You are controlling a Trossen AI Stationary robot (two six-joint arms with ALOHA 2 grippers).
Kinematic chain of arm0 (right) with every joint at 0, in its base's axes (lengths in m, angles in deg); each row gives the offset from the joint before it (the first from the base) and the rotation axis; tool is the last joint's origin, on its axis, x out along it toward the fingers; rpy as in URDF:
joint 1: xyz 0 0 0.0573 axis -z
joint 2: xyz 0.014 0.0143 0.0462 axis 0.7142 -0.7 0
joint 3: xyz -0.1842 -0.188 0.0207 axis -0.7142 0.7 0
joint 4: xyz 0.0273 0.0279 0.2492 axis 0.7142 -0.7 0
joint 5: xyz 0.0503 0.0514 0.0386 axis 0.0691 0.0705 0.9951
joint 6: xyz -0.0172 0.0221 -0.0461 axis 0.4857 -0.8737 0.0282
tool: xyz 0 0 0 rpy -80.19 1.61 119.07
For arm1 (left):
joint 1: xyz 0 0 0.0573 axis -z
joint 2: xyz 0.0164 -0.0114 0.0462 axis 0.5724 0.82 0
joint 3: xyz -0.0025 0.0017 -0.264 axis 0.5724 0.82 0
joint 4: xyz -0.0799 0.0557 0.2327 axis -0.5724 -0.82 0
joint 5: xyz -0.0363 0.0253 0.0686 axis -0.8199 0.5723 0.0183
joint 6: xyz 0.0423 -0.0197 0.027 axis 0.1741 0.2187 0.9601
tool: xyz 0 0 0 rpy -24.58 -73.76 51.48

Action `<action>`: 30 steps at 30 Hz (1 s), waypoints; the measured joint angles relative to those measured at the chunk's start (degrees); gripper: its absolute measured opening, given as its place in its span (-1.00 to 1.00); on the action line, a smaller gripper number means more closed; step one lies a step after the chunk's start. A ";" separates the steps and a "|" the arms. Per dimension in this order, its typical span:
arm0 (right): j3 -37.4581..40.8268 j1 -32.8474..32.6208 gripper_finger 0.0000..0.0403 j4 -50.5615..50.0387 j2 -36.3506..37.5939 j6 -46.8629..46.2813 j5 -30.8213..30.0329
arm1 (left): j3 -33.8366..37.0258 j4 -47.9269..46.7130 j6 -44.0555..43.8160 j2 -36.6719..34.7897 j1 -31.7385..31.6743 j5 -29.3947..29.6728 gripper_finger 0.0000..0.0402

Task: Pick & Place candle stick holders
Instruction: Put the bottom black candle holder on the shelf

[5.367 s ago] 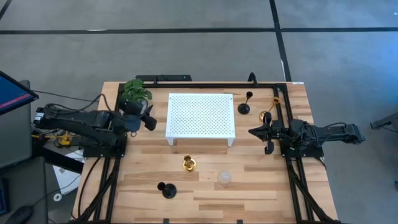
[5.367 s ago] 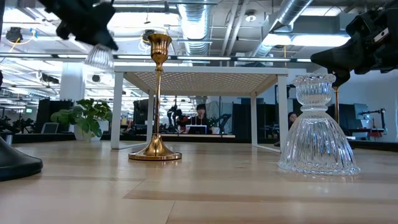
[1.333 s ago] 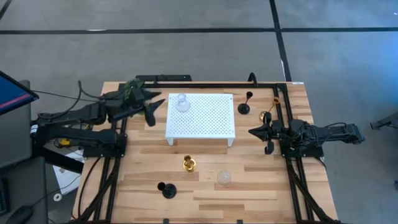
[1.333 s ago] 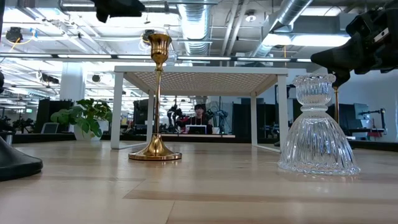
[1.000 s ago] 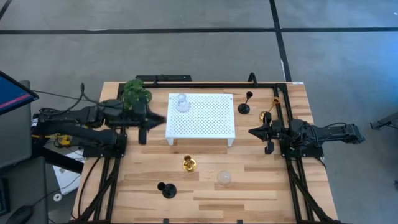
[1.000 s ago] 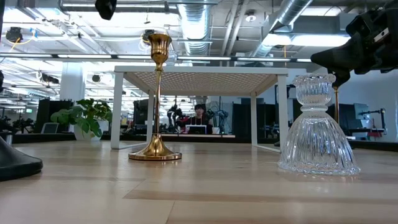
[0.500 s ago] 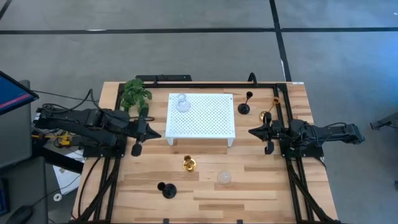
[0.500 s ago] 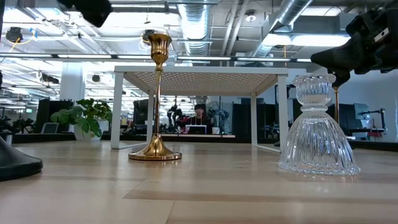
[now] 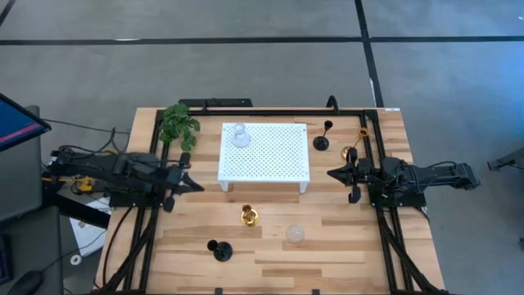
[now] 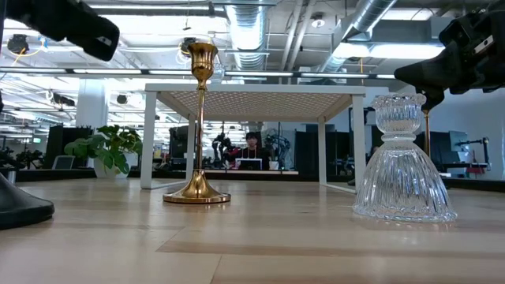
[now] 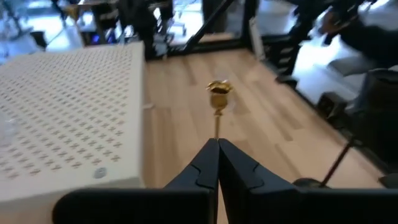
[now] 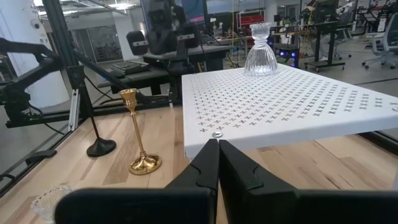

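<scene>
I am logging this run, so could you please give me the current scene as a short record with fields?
platform: white perforated platform at the table's far middle
on platform: one clear glass holder, upright near its far left corner
front of table: gold holder, glass holder, black holder
right of platform: black holder and gold holder
plant: green leafy plant at the far left corner
left gripper: shut, empty, left of the platform
right gripper: shut, empty, right of the platform

White perforated platform [image 9: 264, 152], gold holder [image 9: 249, 216], black holder [image 9: 219, 250], green plant [image 9: 178, 124].
</scene>
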 joint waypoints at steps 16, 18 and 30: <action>0.01 0.00 -1.00 0.01 0.00 0.00 0.00 | 21.51 27.33 -5.44 -3.83 0.25 -21.88 -0.97; 0.00 0.00 -1.00 0.00 0.01 0.00 -0.01 | 21.51 28.20 -5.46 -3.38 0.84 -24.70 -0.97; 0.01 0.00 -1.00 0.00 0.01 0.00 -0.01 | 21.51 33.97 -7.16 4.56 3.98 -25.39 -0.96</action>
